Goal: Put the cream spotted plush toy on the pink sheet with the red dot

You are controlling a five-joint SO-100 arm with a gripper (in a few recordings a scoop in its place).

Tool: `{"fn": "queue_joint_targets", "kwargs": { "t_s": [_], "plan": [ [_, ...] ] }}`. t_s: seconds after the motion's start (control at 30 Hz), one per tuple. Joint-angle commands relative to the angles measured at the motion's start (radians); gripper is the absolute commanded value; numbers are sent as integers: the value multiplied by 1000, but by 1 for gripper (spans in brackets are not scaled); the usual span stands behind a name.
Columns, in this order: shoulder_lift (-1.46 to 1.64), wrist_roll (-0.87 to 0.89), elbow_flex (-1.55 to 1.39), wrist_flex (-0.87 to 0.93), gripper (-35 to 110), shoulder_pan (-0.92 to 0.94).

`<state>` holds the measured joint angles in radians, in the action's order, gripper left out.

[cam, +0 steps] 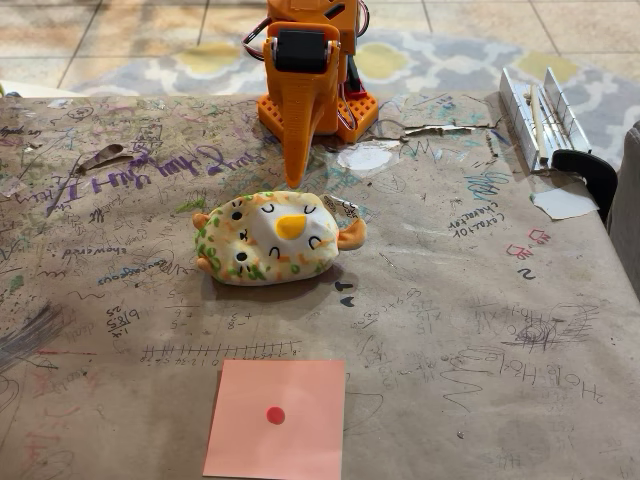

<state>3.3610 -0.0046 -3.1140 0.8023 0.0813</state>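
- Pink sheet with the red dot (277, 418): 6 o'clock, flat, bare; a loose drop could shift it.
- Cream spotted plush toy (275, 238): centre of bench (480, 330), ungrasped; rounded, may slip or roll.
- Claw (296, 180): 12 o'clock, above toy, fingers together, empty.

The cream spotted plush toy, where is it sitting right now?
In the fixed view, the cream spotted plush toy lies mid-table on the scribbled brown paper, just below the orange gripper and well above the square pink sheet with the red dot.

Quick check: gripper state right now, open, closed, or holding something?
Gripper: pointing down just behind the plush, holding nothing; whether open or closed cannot be told from this angle.
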Motion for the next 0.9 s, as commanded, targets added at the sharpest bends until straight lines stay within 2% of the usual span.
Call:
{"fn": "queue_joint_targets", "kwargs": {
  "t_s": [0.0,0.8,0.87],
  "plan": [
    [17,14,8,15,0,20],
    [17,18,8,15,0,18],
    [15,-26,8,12,0,8]
  ]
}}
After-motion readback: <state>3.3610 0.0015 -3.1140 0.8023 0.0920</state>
